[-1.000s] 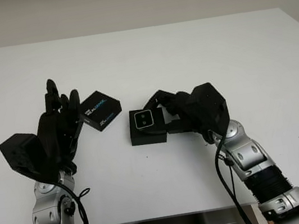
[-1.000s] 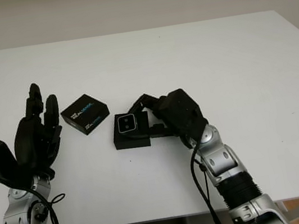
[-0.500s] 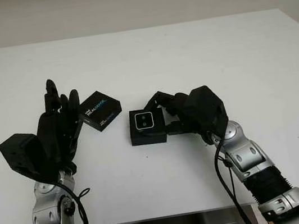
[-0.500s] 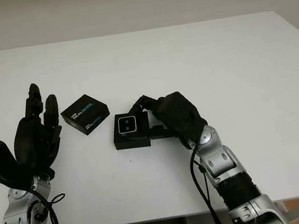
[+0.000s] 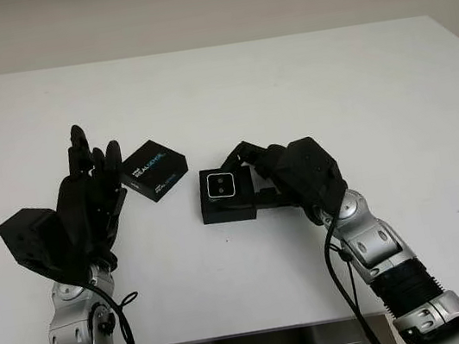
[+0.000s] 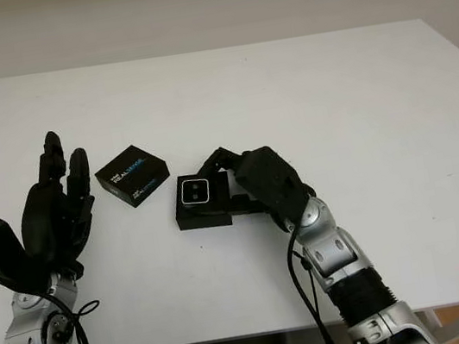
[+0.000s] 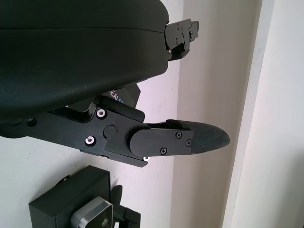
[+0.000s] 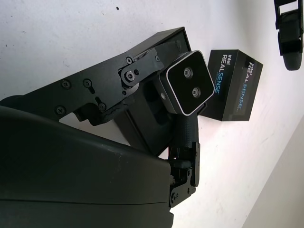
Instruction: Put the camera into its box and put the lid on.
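Right hand point(image 5: 287, 176) reached in from the near right, fingers point(image 8: 187, 142) closed around the camera point(image 5: 219, 185), gripping it over the box point(image 5: 228, 207). Held the camera with its black, silver-rimmed face and two lenses turned upward, sitting in the top of the open black box, not sunk flush; could not tell how deep it sat. Kept one finger along the far side of the camera and another along its near side, above the box.

Left hand point(image 5: 86, 203) raised at the near left, open, holding nothing, fingertips pointing toward the far side, just left of the lid point(image 5: 153, 169). Lay the lid on the white table point(image 5: 284, 76) to the far left of the box, apart from it, turned at an angle, printed lettering on top. Box stood near the middle of the table, between the two hands.
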Controlling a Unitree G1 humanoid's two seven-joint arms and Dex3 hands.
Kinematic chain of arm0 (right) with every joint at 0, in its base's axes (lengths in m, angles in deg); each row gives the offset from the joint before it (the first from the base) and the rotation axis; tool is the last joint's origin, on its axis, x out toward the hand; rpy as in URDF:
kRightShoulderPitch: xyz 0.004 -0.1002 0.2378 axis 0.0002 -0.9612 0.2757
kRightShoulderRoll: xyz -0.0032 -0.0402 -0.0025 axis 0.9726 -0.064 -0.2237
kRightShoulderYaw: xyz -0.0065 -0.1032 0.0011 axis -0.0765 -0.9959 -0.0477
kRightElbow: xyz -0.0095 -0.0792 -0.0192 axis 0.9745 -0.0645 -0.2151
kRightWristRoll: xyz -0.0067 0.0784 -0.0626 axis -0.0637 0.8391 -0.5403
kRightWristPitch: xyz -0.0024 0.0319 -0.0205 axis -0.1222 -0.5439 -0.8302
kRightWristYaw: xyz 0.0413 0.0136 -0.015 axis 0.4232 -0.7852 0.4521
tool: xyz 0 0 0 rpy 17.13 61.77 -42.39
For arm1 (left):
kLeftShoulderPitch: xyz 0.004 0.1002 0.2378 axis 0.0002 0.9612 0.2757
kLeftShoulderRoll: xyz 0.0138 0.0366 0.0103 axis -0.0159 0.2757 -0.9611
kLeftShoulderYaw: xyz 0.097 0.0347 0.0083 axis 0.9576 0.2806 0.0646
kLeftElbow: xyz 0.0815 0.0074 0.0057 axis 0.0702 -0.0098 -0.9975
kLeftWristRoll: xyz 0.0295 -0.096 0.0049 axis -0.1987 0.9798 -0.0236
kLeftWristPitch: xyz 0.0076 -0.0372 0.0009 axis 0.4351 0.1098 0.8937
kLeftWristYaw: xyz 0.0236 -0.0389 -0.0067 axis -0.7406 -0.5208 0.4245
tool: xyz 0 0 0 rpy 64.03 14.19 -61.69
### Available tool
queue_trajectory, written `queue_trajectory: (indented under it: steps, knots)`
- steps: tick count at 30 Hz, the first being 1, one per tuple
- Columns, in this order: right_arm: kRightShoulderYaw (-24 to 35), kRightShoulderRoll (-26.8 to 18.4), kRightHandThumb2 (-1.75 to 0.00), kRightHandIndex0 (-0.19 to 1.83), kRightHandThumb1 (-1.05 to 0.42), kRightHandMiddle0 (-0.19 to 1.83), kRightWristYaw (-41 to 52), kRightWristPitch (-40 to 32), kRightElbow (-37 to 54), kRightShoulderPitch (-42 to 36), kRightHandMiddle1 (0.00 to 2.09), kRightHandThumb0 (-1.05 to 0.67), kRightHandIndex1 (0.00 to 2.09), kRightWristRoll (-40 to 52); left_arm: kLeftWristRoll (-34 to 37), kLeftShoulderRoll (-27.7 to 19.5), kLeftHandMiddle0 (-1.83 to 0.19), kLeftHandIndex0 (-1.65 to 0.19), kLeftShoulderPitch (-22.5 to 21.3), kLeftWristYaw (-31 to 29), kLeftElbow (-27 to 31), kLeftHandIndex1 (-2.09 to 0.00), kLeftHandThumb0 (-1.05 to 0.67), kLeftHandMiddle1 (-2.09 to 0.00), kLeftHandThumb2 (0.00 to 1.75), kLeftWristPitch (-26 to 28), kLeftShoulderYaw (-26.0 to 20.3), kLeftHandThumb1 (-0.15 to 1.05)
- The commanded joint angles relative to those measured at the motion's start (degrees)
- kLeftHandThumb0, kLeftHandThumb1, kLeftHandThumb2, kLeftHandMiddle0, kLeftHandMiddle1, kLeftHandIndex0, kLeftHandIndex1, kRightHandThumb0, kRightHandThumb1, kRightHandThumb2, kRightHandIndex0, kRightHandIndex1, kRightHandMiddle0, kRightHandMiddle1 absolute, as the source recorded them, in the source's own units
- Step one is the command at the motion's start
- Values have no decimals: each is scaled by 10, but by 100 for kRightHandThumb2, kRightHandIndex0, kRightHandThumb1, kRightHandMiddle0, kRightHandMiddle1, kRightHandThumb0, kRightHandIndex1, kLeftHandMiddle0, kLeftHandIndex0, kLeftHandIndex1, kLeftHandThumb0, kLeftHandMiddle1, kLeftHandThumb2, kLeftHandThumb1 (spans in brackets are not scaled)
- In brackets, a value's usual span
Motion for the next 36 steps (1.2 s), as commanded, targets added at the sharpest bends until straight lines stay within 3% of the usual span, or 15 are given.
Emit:
queue_trajectory:
  steps: [1,20,36]
  knots:
    - [2,2,-5,23,-95,20,-5,2,-22,-7,184,-37,6,-2,3,-3,19,19,2,-3,9,-1,-68,-4,38,-1,-3,105]
    - [21,-12,-5,25,-95,29,-3,42,-43,10,173,-37,6,-1,-1,-1,19,19,2,0,13,-1,-68,-4,39,1,0,105]
    - [8,-25,-5,24,-94,31,31,22,-24,3,177,-36,5,-12,2,-1,19,19,3,1,17,-2,-69,-4,37,7,-2,105]
